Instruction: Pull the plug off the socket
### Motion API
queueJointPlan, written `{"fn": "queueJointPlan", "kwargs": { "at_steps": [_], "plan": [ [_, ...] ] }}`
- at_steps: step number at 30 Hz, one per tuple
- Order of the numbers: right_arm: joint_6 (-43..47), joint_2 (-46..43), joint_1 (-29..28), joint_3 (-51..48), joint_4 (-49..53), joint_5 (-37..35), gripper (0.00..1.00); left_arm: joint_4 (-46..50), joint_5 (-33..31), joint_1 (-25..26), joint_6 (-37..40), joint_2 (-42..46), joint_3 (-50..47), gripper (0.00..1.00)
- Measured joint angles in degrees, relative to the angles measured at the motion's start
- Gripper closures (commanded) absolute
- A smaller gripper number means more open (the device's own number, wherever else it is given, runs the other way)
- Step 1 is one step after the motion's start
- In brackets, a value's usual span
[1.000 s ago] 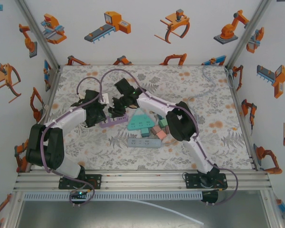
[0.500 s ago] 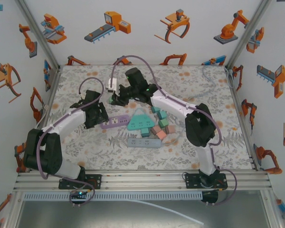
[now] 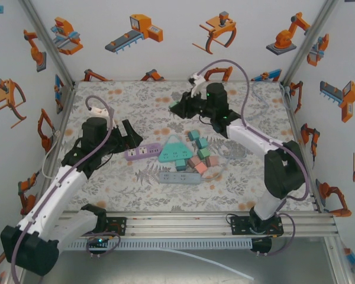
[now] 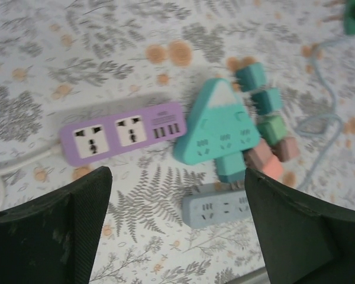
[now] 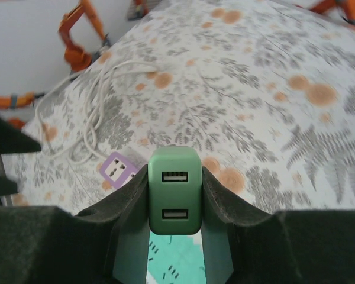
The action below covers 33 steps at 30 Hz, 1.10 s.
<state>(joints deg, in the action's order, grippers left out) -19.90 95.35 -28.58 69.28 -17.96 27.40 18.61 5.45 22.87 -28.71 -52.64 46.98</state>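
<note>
Right gripper (image 5: 174, 177): both fingers clenched on a small green box-shaped plug (image 5: 174, 190), its face with two USB ports turned to the wrist camera. From above, the plug (image 3: 173, 105) hangs in the air over the far middle of the floral-cloth table (image 3: 248, 177), well apart from every socket.

Left gripper (image 4: 177, 228): fingers (image 4: 59, 231) spread wide, nothing between them. It hovers over the left half of the table, just left of the purple two-outlet power strip (image 4: 121, 133).

The purple strip lies flat near the table's centre, its white cord (image 4: 18, 163) trailing off toward the left edge. Just right of it is a teal triangular multi-socket (image 4: 219, 127). A grey-blue strip (image 4: 216, 207) lies nearer the front edge. A cluster of teal, green and pink cube adapters (image 4: 266, 118) sits against the triangle's right side.
</note>
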Motion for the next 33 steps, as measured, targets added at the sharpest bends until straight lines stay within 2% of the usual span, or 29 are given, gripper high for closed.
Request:
{"fn": "queueJointPlan", "kwargs": {
  "at_steps": [2, 8, 13, 20, 27, 33],
  "plan": [
    [-4.66, -1.70, 2.34, -3.08, -0.44, -1.64, 0.90, -1.14, 2.49, 1.31, 0.81, 2.38, -0.11, 0.02],
    [-14.78, -3.06, 9.49, -10.84, 0.20, -4.59, 0.88, -2.89, 9.68, 7.50, 4.07, 6.34, -0.09, 0.03],
    [-18.69, -1.53, 13.79, -12.90, 2.58, -5.03, 0.87, -2.78, 12.15, 13.35, 6.71, 6.62, -0.07, 0.03],
    [-19.34, 4.61, 16.33, -12.37, 5.29, -4.55, 0.84, -1.84, 12.02, 19.39, 10.51, 6.64, 0.42, 0.03],
    [-19.08, 11.85, 16.94, -9.70, 7.28, -3.87, 0.82, 0.00, 8.68, 21.70, 12.92, 5.75, 1.79, 0.03],
    [-19.08, 15.23, 16.94, -7.48, 7.96, -3.28, 0.67, 1.68, 5.22, 21.79, 13.55, 5.25, 2.19, 0.03]
  ]
}}
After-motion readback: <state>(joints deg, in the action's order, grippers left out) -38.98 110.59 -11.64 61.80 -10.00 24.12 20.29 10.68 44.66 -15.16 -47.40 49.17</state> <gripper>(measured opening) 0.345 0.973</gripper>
